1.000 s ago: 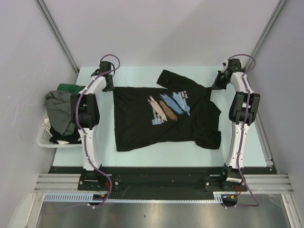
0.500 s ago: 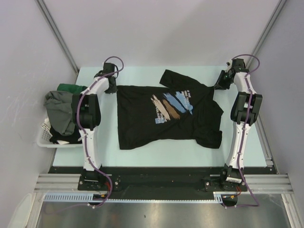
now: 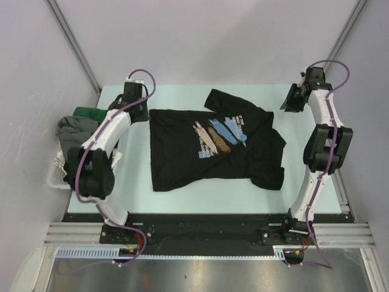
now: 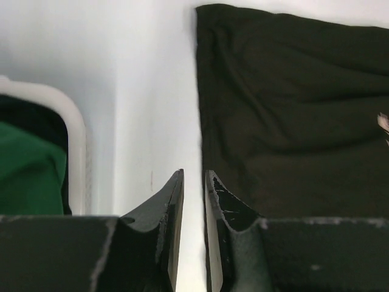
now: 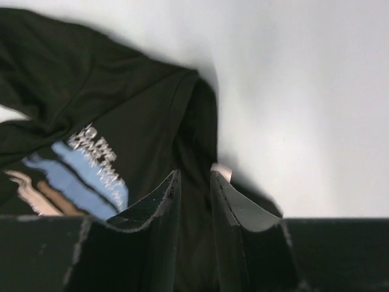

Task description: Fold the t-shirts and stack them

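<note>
Black t-shirt (image 3: 213,146): edge beside left gripper (image 4: 193,182), neck end near right gripper (image 5: 194,182); both slightly parted, empty (best pinch corners evenly).

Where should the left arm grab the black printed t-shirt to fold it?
Probably the far hem corner of the black t-shirt, approached from the shirt's left side over the table. The shirt lies flat, and that straight hem edge sits just beside the left gripper.

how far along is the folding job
Done: the black short-sleeved t-shirt with the brushstroke print lies spread flat on the pale table. In hand: nothing; the left gripper and right gripper are open, empty. Left: every fold, plus the green and grey shirts in the white slatted basket.
</note>
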Controlling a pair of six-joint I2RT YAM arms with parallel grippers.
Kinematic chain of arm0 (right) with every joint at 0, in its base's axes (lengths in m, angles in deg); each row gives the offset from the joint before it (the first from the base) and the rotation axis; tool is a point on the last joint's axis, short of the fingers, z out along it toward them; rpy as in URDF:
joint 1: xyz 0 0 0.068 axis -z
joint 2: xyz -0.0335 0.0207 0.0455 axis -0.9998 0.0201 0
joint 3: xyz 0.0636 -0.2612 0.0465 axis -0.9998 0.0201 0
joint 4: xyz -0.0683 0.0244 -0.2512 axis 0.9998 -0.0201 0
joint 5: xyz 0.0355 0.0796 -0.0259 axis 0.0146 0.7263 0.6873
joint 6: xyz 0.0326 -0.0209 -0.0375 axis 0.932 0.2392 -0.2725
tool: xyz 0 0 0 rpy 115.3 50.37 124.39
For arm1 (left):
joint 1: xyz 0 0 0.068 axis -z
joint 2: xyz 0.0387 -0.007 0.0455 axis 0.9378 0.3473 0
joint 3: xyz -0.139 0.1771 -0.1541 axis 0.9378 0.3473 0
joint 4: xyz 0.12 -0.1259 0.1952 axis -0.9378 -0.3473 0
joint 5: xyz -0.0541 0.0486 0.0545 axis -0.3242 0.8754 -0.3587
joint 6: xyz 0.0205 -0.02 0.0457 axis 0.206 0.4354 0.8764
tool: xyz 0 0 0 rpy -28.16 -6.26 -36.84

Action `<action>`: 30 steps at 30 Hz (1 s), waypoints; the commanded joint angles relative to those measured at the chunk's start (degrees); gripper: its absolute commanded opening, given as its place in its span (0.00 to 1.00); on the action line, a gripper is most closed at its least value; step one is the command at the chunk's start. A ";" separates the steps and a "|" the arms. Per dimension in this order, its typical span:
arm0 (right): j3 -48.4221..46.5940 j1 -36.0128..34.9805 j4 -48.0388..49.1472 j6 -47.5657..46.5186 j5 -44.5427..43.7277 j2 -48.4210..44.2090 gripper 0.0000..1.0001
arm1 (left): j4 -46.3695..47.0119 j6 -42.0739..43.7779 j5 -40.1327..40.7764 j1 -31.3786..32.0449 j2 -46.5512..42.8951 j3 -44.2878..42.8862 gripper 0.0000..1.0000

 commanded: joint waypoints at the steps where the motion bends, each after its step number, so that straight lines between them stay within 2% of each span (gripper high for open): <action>1: 6.48 -5.60 -5.92 1.68 -7.04 -12.16 0.32 | 3.35 -2.28 -3.68 1.63 -10.94 8.03 0.25; 3: 13.39 -8.34 -7.16 1.77 -11.44 -15.86 0.32 | 3.97 -2.54 -5.61 2.51 -14.38 12.51 0.26; 4: 16.39 -10.09 -6.99 2.90 -13.89 -20.58 0.33 | 4.41 -2.63 -6.14 2.86 -17.44 13.92 0.26; 6: 26.11 -12.48 -5.94 5.01 -13.91 -25.35 0.34 | 4.76 -2.98 -7.73 3.30 -20.27 17.70 0.27; 10: 39.23 -15.46 -4.88 9.85 -17.50 -34.24 0.35 | 4.94 -4.39 -10.01 3.83 -26.16 22.45 0.27; 13: 45.57 -17.31 -4.53 11.96 -19.61 -39.25 0.37 | 4.77 -4.65 -10.37 4.62 -29.68 25.09 0.28; 23: 56.67 -17.67 -1.98 14.60 -20.24 -46.20 0.39 | 3.10 -4.30 -10.37 6.82 -33.21 25.71 0.28; 30: 57.47 -17.76 -0.84 13.90 -21.21 -45.86 0.40 | 1.96 -3.95 -10.28 8.05 -31.98 23.52 0.28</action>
